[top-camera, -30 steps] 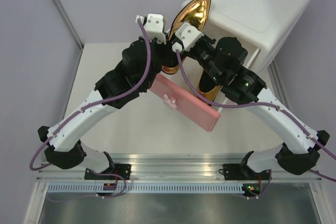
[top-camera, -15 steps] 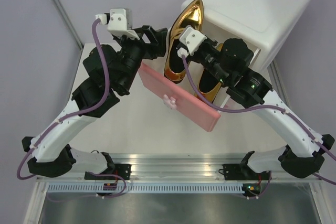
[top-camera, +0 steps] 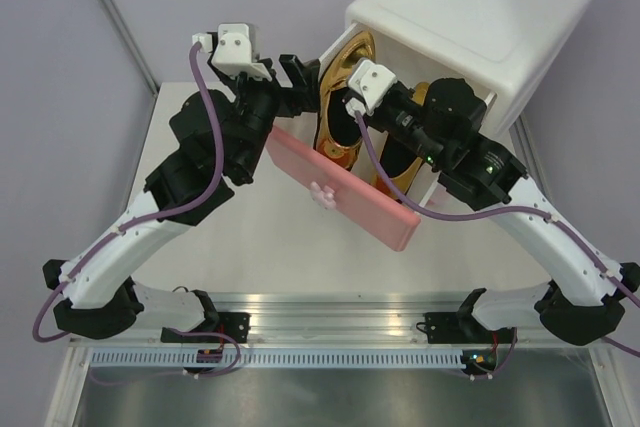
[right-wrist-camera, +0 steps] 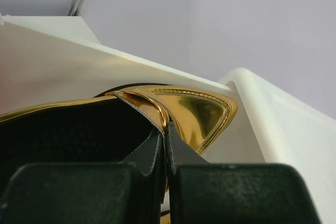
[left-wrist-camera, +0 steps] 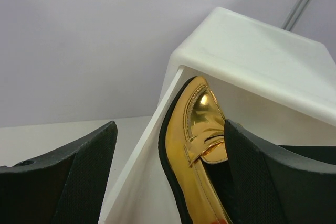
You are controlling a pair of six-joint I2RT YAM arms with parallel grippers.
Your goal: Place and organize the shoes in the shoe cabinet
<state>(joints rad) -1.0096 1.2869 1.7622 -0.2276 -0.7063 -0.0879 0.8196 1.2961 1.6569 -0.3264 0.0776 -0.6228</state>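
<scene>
Left arm [top-camera: 190,172]: rises from the near left corner of the table [top-camera: 250,247], elbow bent outward, forearm reaching for the far edge with the wrist turned right.
Left gripper [top-camera: 303,80]: jaws stand wide apart and grip nothing. It sits just left of the shoe, likely placed to guard or nudge it. I cannot tell whether one finger [left-wrist-camera: 273,177] brushes the shoe.
Leaning gold shoe [top-camera: 340,97]: tilted, with its toe tucked under the cabinet's top lip and its heel down in the open drawer. I judge it is held this way so it can be laid flat.
Pink drawer [top-camera: 345,195]: pulled out toward the table's middle to leave room for loading.
Right gripper [right-wrist-camera: 167,129]: jaws are together, pinching the thin rim of the leaning gold shoe to steer it.
Second gold shoe [top-camera: 398,162]: lies in the drawer, partly under the right wrist.
Right arm [top-camera: 520,217]: comes from the near right corner, raised high over the drawer.
Shoe cabinet [top-camera: 470,17]: stands at the far right corner.
Green shoes: not visible.
</scene>
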